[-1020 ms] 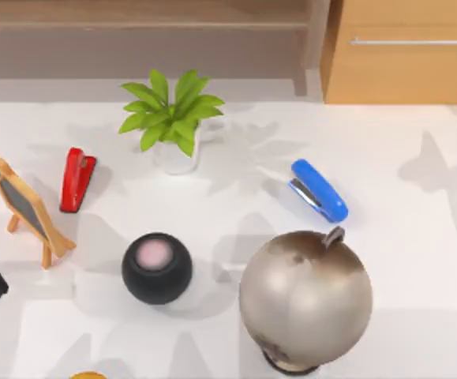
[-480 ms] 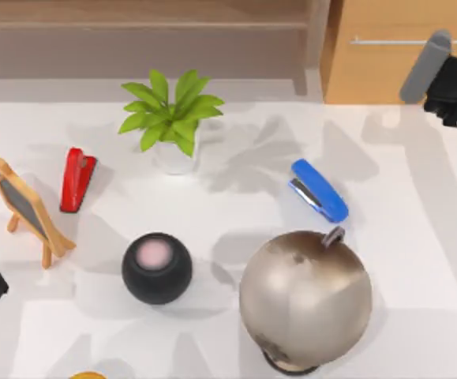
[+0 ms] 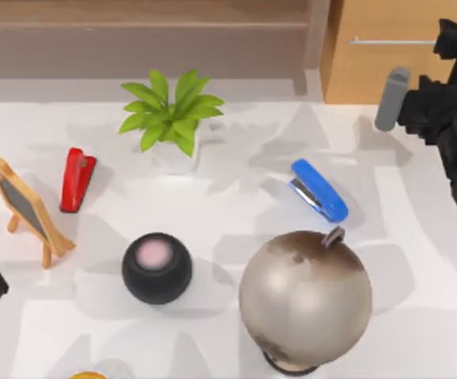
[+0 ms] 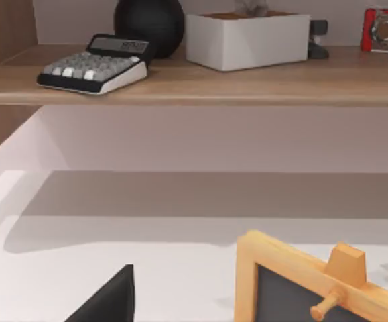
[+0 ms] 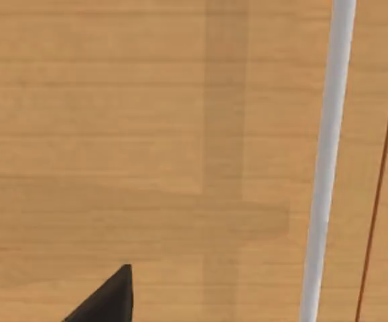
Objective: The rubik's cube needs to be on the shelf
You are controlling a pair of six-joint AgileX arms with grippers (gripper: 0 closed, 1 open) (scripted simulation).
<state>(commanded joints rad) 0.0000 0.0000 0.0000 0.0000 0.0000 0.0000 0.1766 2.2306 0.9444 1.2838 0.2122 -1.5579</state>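
Lengthwise, the shelf (image 3: pixel 133 24) runs left to right; right tool (image 3: pixel 408 93) near the drawer unit (image 3: pixel 386 71), open or closed I cannot tell.

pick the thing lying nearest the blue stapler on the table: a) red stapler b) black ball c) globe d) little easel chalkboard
c: in the top view the globe sits just below the blue stapler, its top pin almost under the stapler's lower end, while the other three lie well off toward the table's left.
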